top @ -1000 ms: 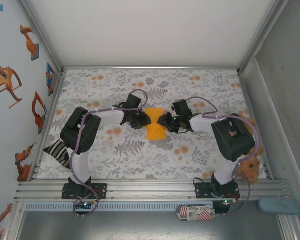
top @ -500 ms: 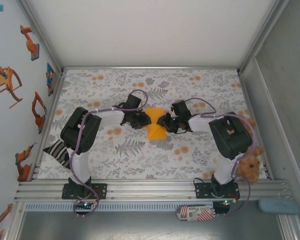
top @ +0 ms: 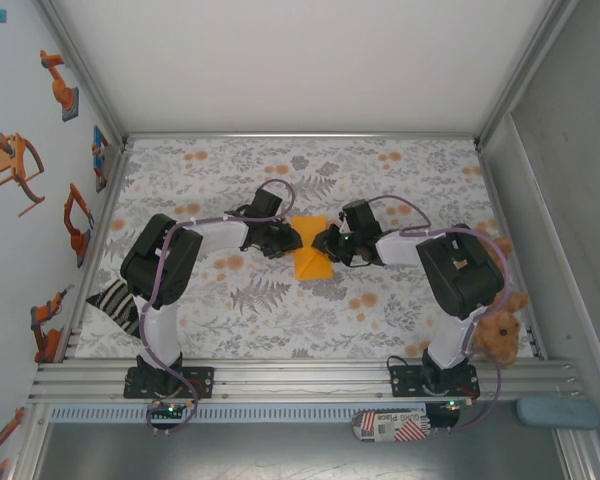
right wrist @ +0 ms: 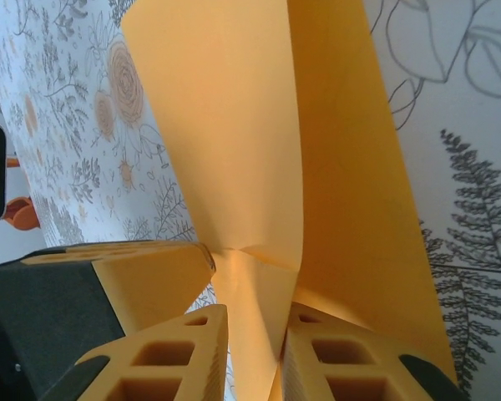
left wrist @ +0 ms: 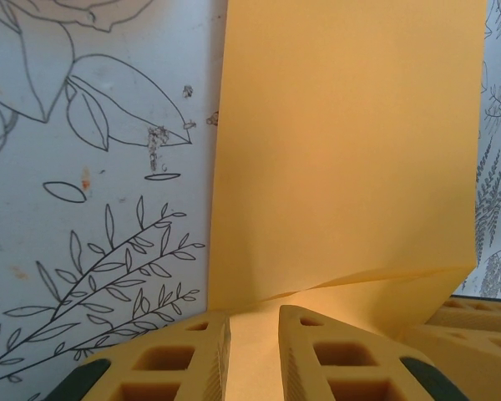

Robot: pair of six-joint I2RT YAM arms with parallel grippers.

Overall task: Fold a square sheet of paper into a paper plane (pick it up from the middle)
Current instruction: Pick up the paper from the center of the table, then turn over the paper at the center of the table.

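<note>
Counting: one paper sheet (top: 311,258) | left pincer (left wrist: 255,324) part open over it | right pincer (right wrist: 255,327) closing on it

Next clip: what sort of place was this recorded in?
Most likely a lab test booth for robot handling. White panel walls close in the floral cloth. The left arm and right arm are bolted to an aluminium rail, and robot-arm stickers dot one side wall.

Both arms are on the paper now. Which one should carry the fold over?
Probably the right arm: its jaws are closing on a raised, curling flap of the sheet of paper. The left arm has its jaws part open at the flatter side, near the cloth, so it suits anchoring.
</note>
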